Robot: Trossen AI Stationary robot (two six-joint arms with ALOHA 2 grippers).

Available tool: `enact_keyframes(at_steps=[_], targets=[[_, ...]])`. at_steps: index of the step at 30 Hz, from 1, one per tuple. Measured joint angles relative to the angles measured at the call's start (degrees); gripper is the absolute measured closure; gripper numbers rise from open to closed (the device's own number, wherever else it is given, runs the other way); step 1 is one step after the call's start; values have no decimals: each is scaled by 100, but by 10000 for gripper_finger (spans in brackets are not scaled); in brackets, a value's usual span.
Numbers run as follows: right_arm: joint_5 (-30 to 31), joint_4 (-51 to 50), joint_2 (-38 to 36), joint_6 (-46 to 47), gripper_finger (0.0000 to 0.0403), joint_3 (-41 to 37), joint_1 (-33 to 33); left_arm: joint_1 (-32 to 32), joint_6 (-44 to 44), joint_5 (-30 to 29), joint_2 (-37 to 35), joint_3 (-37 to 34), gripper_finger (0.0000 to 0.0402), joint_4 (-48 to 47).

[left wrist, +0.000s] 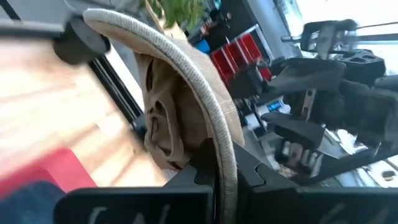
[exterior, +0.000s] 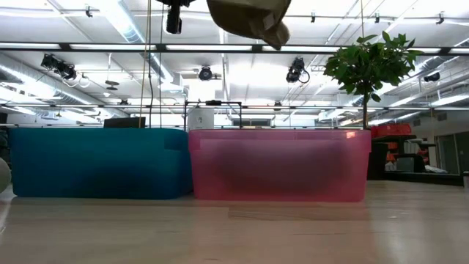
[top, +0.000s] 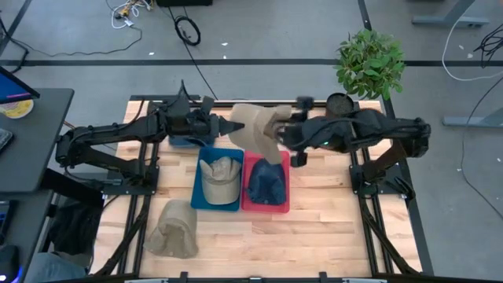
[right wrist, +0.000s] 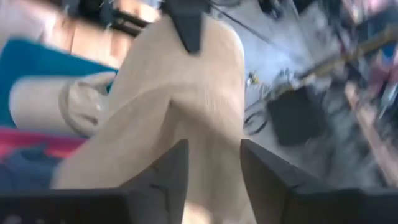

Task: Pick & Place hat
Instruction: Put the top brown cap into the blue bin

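The left end effector (top: 234,126) is clamped shut on the brim of a tan cap (top: 258,132), held in the air above the far ends of the two bins; in the left wrist view the brim's edge runs right between its fingers (left wrist: 245,168). The right end effector (top: 281,135) sits against the cap's other side with its fingers (right wrist: 168,168) parted around the fabric, so I judge the cap hangs on the left grip alone. That grip is on a thin brim edge: the crown's weight could twist the cap or slip it free, dropping it across the wall between bins. If the right fingers snag the cloth while backing off, they could tug the cap out of the left grip. Below, the blue bin (top: 198,196) already holds a tan cap (top: 219,177) and the red bin (top: 284,206) a navy hat (top: 266,182); a loose drop could land in the wrong one. Another tan hat (top: 171,228) lies on the counter (top: 330,228).
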Motion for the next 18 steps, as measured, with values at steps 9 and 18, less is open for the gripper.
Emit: enact_keyframes(at_steps=[9, 18], targets=[[58, 379, -430, 3510, 204, -44, -7, 379, 499, -1583, -207, 0, 389, 466], [354, 4830, -454, 3612, 214, -1544, -213, 415, 923, -2081, -195, 2, 390, 2714]])
